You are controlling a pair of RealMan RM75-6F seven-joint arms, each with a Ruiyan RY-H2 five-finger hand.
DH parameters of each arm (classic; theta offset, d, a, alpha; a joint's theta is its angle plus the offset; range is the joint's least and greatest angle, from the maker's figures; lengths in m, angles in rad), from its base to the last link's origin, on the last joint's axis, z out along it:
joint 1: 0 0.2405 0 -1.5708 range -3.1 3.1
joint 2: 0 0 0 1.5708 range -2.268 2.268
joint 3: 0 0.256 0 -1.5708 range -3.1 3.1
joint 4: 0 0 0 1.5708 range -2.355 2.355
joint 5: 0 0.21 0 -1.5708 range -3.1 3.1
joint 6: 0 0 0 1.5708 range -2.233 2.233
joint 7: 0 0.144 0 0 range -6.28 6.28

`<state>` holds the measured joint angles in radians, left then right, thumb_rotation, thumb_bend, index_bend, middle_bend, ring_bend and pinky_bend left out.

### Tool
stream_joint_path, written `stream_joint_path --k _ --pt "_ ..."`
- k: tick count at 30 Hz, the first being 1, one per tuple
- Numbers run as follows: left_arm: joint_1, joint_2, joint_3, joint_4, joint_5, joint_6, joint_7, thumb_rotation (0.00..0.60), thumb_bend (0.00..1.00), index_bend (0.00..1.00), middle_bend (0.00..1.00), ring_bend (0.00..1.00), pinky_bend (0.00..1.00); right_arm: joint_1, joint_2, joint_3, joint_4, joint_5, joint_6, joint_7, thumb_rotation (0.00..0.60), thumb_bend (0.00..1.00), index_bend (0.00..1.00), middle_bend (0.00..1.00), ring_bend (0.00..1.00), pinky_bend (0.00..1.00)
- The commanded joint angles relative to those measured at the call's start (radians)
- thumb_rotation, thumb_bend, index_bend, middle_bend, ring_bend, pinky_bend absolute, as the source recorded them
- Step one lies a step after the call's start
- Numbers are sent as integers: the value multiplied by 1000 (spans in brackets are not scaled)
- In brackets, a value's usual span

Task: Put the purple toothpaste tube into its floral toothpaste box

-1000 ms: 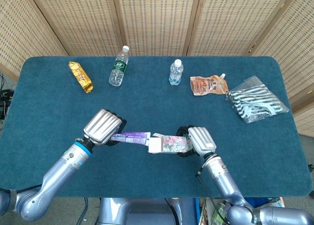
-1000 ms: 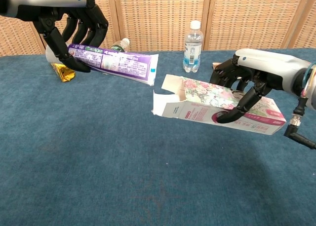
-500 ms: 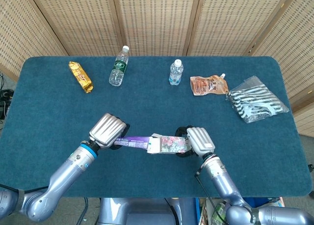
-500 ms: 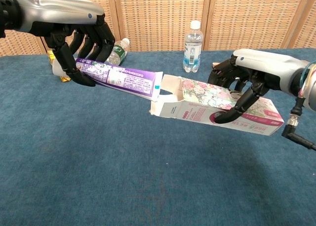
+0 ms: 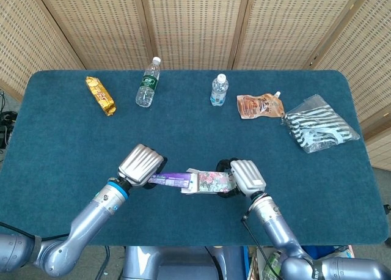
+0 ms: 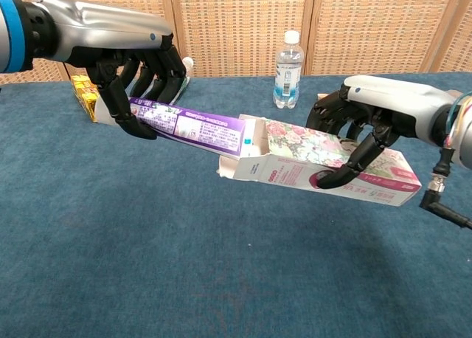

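Note:
My left hand (image 6: 136, 76) (image 5: 142, 164) grips the purple toothpaste tube (image 6: 193, 127) (image 5: 171, 180) by its cap end and holds it above the table. The tube's flat tail end sits at the open mouth of the floral toothpaste box (image 6: 324, 168) (image 5: 208, 181), just inside the flaps. My right hand (image 6: 369, 124) (image 5: 244, 176) holds the box by its far end, with fingers curled over its top and side. The box is lifted off the blue cloth, its open end facing left toward the tube.
On the blue table (image 5: 183, 121) behind stand a small water bottle (image 6: 287, 60) (image 5: 219, 90) and a lying bottle (image 5: 148, 82). A gold snack packet (image 5: 100, 95) lies far left, an orange pouch (image 5: 259, 106) and a striped bag (image 5: 319, 130) far right.
My left hand has carried the tube to the right and lower, bringing its flat tail end from apart to the box's open mouth. The box shifted slightly left.

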<state>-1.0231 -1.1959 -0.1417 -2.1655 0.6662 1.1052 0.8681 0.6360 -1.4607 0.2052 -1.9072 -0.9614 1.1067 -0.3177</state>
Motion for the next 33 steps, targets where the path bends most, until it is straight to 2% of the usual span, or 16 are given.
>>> stream_joint_path --k 1,12,18,26,29,33 --pt "-11 -14 7 5 -10 14 10 600 270 802 684 563 562 1 1 0 -2 -1 2 0 600 7 594 541 384 431" --pt "-22 -81 16 37 13 59 1 600 270 802 684 563 562 3 3 -5 -19 -7 6 -2 600 8 594 541 384 431" --pt "-13 -141 20 69 101 81 -29 600 270 802 684 563 562 4 5 -1 -34 -7 5 9 600 7 594 542 384 431" --pt "-15 -175 21 92 131 97 -22 600 270 802 679 562 562 3 14 7 -51 -1 -13 49 600 7 594 542 384 431" --pt "-16 -189 20 102 151 109 -11 600 270 802 633 529 543 2 20 11 -60 -2 -22 71 600 7 594 542 384 431" --pt "-18 -209 24 127 219 141 20 600 270 770 522 428 464 2 29 18 -68 -3 -34 102 600 6 594 542 384 431"
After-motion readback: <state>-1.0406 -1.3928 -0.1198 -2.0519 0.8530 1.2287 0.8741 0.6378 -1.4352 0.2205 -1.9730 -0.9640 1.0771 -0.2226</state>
